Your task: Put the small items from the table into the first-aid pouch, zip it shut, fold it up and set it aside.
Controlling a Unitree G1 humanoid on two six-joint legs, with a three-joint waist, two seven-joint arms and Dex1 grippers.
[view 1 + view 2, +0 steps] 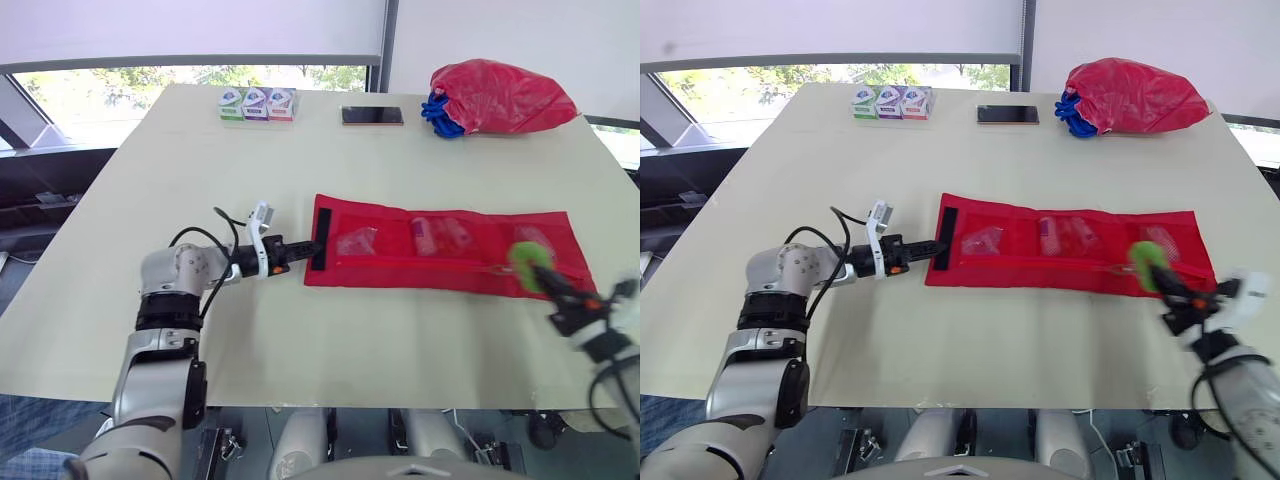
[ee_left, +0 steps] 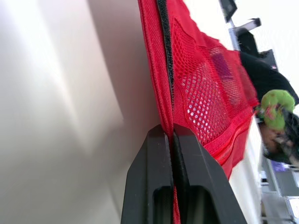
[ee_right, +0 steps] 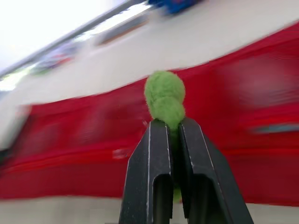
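Both clamped | left gripper [image 2: 169, 132] pinched pouch [image 1: 450, 272] end | right gripper [image 3: 174, 123] held green puff [image 3: 163, 98] | left wrist view showed mesh [image 2: 201, 102] | eye views showed phone [image 1: 372, 116]

One pouch [image 1: 395, 275], three boxes [image 1: 256, 104], one phone [image 1: 372, 116], one red bag [image 1: 500, 97], one green ball [image 1: 527, 262].

Both head eyes look forward and down over the whole table [image 1: 400, 170]. Each wrist camera looks from close by across the red pouch [image 2: 201, 102], which all four views share.
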